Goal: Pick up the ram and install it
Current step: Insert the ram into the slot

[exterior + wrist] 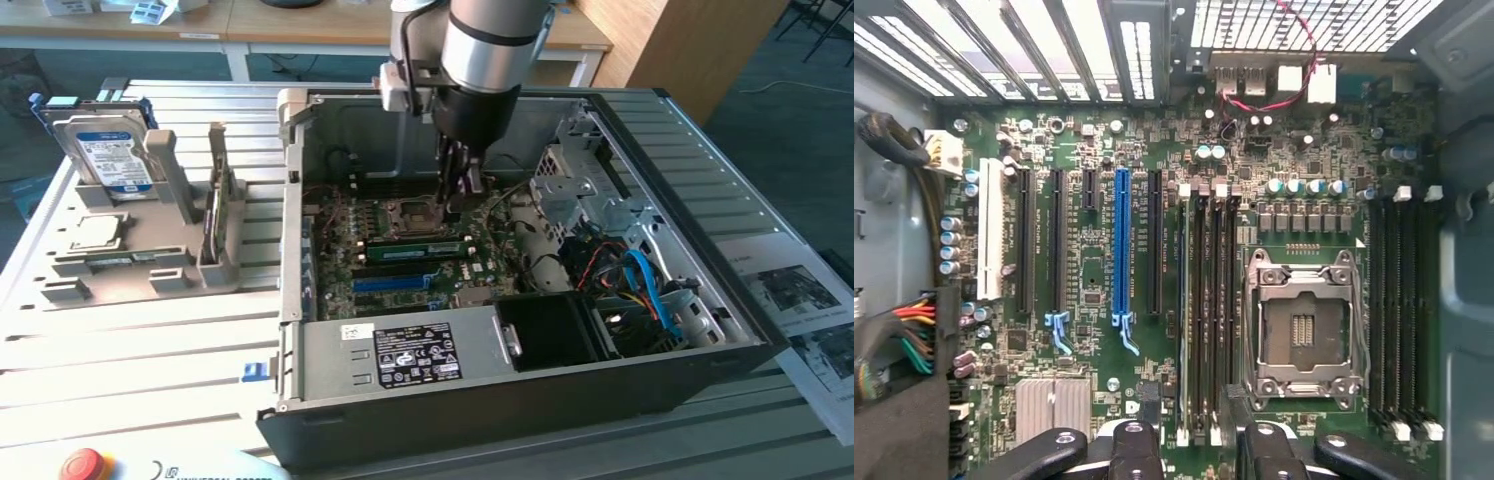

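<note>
The ram (414,248), a slim green stick, sits on edge in a memory slot on the motherboard (400,285), just beside the processor socket (407,212). My gripper (461,195) hangs straight down inside the open computer case (534,400), a little above the stick and the socket. In the wrist view its dark fingers (1139,450) stand apart over the row of memory slots (1209,310), open, with nothing between them. The gripper (1196,445) touches no part of the board.
A grey fixture (134,265) on the exterior view's left holds a blue-labelled hard drive (110,150) and a silver processor chip (96,232). The case walls, drive cage (587,190), power supply (400,355) and blue cables (654,290) crowd the board.
</note>
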Action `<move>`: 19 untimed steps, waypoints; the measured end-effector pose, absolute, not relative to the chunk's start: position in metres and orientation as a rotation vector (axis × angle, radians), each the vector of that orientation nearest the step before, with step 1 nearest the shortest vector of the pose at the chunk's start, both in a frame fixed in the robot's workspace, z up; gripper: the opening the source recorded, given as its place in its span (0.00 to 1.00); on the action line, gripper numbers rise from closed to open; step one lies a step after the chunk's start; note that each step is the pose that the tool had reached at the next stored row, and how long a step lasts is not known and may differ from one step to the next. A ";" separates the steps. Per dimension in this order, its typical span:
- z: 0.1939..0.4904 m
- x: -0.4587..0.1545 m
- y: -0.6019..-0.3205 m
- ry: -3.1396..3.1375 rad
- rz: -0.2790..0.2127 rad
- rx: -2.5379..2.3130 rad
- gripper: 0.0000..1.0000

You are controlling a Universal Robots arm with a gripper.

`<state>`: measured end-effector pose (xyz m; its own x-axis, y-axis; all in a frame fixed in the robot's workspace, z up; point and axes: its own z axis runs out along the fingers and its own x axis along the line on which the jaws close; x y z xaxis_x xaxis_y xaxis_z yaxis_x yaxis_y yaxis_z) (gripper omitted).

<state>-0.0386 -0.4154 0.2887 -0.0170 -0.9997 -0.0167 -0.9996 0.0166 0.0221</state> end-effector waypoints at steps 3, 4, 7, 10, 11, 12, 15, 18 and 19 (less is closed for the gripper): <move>0.295 -0.039 -0.415 -2.237 -0.043 2.200 0.37; 0.297 -0.039 -0.415 -2.237 -0.043 2.200 0.37; 0.304 -0.039 -0.415 -2.237 -0.043 2.200 0.37; 0.310 -0.039 -0.415 -2.237 -0.043 2.200 0.37; 0.312 -0.039 -0.415 -2.237 -0.043 2.200 0.37; 0.314 -0.039 -0.415 -2.237 -0.043 2.200 0.37; 0.319 -0.039 -0.415 -2.237 -0.043 2.200 0.37; 0.323 -0.039 -0.415 -2.237 -0.043 2.200 0.37; 0.323 -0.039 -0.415 -2.237 -0.043 2.200 0.37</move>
<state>-0.0385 -0.4154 0.3231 -0.0169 -0.9997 -0.0167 -0.9996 0.0166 0.0221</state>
